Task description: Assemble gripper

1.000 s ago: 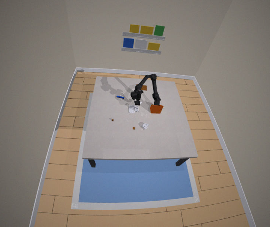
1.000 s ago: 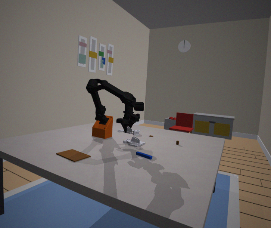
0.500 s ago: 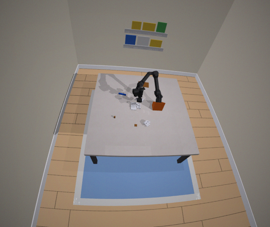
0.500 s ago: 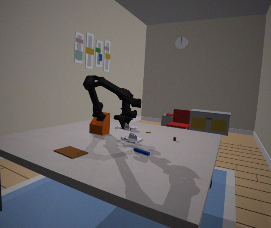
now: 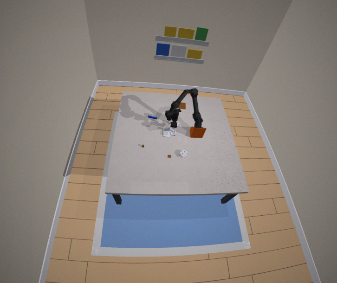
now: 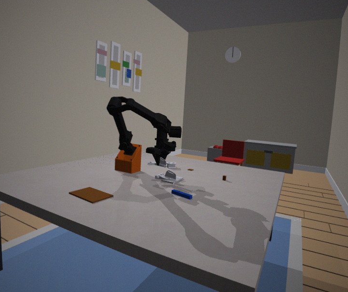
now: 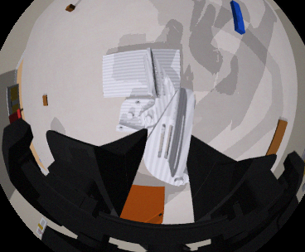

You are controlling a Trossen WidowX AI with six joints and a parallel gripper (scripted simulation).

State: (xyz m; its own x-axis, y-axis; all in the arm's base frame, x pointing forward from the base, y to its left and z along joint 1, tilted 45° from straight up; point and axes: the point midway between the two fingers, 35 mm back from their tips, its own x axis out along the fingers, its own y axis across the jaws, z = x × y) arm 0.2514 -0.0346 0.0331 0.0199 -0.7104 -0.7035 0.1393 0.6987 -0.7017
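Note:
My gripper (image 5: 173, 126) (image 6: 158, 164) (image 7: 166, 136) is shut on a white jaw (image 7: 168, 145), an oval piece with a tall fin and slots. It holds the jaw raised above the table, beside and partly over the gripper base. The white gripper base (image 5: 166, 132) (image 7: 133, 110) lies on the table; round pin shapes show on its small holed part in the wrist view. A second upright fin (image 6: 170, 174) (image 7: 151, 70) stands at the striped flat part. How that jaw sits on a pin is unclear. The housing plate (image 5: 183, 152) (image 6: 171, 165) is apart from the base, its supports unclear.
A blue bar (image 5: 152, 117) (image 6: 181, 194) (image 7: 237, 17), a brown sheet (image 5: 182, 106) (image 6: 91, 194) (image 7: 278, 136), a small brown block (image 5: 142, 145) (image 6: 224, 177) (image 7: 70, 7) and a flat brown square (image 5: 169, 156) (image 7: 45, 99) lie around. My orange mount (image 5: 197, 132) (image 6: 128, 164) stands behind.

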